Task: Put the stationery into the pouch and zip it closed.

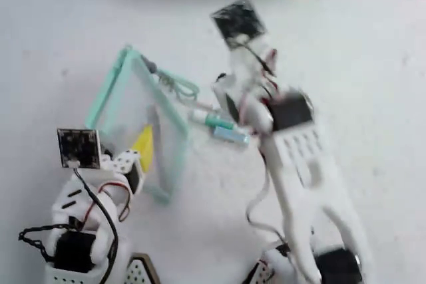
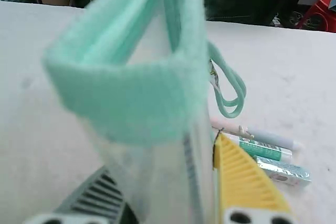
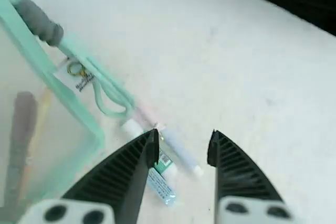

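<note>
The clear pouch with its mint-green border stands tilted on the table, a mint strap loop at its top edge. My left gripper is shut on the pouch's lower edge, held between a yellow finger and a grey one. Three stationery pieces lie side by side just right of the pouch: a white pen and two green-and-white items. My right gripper hangs open just above them, with nothing between its black fingers. A grey shape shows through the pouch's clear side.
A grey zipper pull sits at the pouch's upper corner. The white table stretches bare to the right and far side. Dark chairs and a red object stand beyond the far edge.
</note>
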